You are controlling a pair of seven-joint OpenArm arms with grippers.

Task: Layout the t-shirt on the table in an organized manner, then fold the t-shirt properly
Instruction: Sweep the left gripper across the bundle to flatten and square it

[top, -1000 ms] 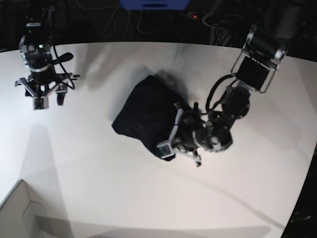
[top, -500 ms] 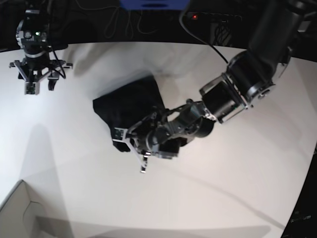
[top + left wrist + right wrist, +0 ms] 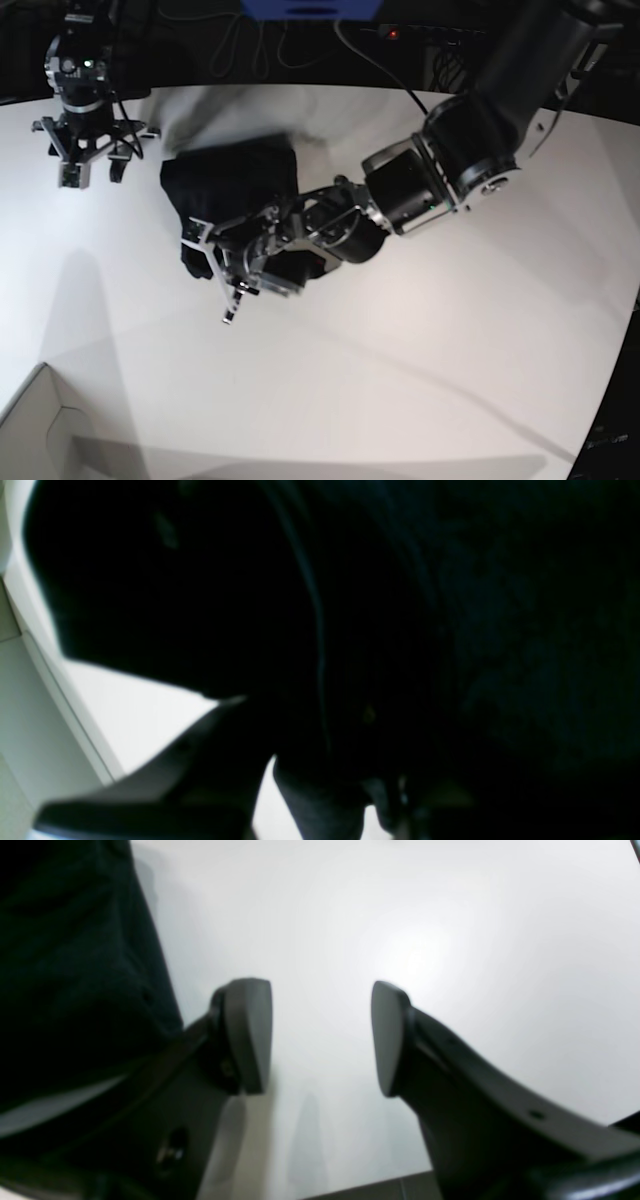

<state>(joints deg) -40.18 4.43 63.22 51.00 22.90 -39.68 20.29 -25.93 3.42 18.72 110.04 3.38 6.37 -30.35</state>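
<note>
The plain black soft t-shirt (image 3: pixel 235 185), bunched, lies between both arms: left pincer (image 3: pixel 222 268) nipped onto its near edge, right pincer (image 3: pixel 88 172) gaping empty just beside it.

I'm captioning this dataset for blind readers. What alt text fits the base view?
Seen from above, the left hand grips a bunched black t-shirt on a white table. The right hand hangs open over bare table at the far left, apart from the shirt. A pale box corner shows at the bottom left.
</note>
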